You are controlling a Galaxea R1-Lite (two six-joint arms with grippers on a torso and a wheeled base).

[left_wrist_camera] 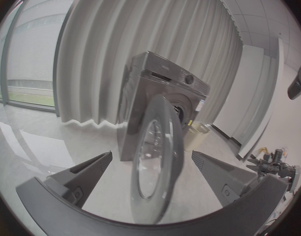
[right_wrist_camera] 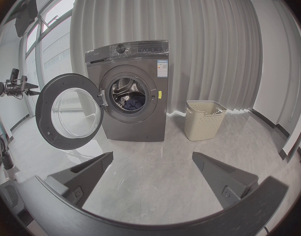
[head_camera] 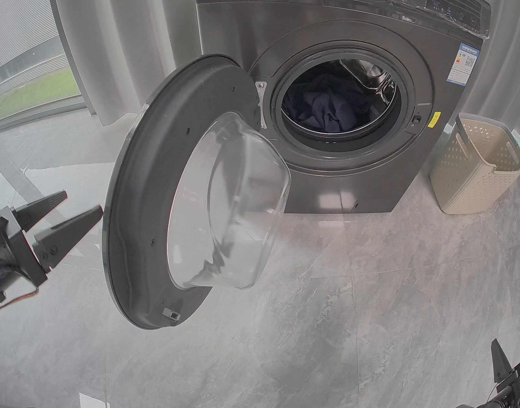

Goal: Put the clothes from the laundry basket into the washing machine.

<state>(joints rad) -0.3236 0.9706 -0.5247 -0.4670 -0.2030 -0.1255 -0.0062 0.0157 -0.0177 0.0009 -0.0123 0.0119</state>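
The grey washing machine (head_camera: 350, 188) stands with its round door (head_camera: 158, 199) swung wide open to the left. Dark blue clothes (head_camera: 328, 106) lie inside the drum. A beige laundry basket (head_camera: 478, 165) sits on the floor to the right of the machine; no clothes show in it. My left gripper (head_camera: 59, 213) is open, just left of the door's outer edge, holding nothing. From the left wrist, the door (left_wrist_camera: 157, 158) stands edge-on between the fingers. My right gripper (right_wrist_camera: 152, 158) is open and empty, well back from the machine (right_wrist_camera: 134, 92) and basket (right_wrist_camera: 204, 118).
Pale curtains (head_camera: 124, 35) hang behind the machine, with a window (head_camera: 22, 58) at the far left. Glossy grey tile floor (head_camera: 384, 313) spreads in front of the machine and basket.
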